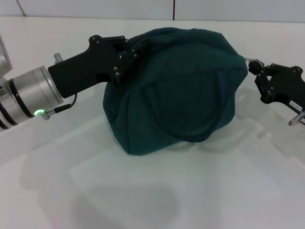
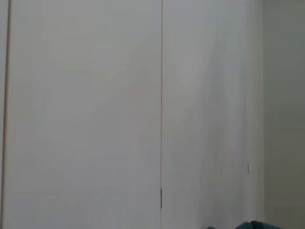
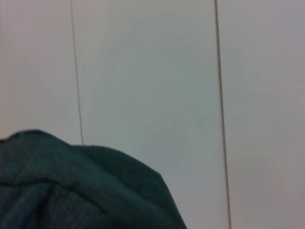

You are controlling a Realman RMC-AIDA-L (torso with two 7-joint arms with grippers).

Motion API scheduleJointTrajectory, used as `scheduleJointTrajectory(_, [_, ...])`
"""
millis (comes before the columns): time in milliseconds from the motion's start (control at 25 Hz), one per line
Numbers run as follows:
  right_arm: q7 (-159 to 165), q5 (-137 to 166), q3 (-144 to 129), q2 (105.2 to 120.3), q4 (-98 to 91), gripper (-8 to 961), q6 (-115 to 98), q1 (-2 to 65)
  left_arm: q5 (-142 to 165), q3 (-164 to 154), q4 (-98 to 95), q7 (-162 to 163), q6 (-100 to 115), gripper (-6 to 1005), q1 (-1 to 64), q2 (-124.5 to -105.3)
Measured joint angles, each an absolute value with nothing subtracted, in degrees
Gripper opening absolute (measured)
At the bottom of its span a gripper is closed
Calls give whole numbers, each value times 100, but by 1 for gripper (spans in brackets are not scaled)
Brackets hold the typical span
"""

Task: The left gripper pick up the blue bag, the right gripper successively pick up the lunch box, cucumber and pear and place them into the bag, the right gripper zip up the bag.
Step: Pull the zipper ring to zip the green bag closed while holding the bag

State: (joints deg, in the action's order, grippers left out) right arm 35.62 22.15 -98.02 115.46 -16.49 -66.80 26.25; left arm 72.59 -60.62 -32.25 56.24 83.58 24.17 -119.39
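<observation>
The blue bag [image 1: 176,90] sits bulging on the white table in the middle of the head view, its top closed over. My left gripper [image 1: 125,53] is shut on the fabric at the bag's upper left end. My right gripper [image 1: 256,66] is at the bag's right end, pinched on the small grey zipper pull [image 1: 246,59] there. Dark bag fabric [image 3: 71,191] fills the lower part of the right wrist view, and a sliver of the bag [image 2: 252,225] shows in the left wrist view. The lunch box, cucumber and pear are hidden from all views.
The white table [image 1: 143,200] spreads in front of and around the bag. A pale panelled wall [image 2: 95,95] stands behind, and both wrist views look at it.
</observation>
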Motion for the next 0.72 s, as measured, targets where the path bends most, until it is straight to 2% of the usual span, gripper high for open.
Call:
scheduleJointTrajectory(440, [4485, 2980, -9817, 11444, -1637, 6, -6591, 2733, 7290, -6064, -3209, 5575, 8359, 149, 2456, -11938])
scheduleJointTrajectory(720, [4617, 2999, -9597, 11384, -1699, 41, -6899, 2678, 7102, -6092, -2933, 5341, 8404, 158, 2475, -11968])
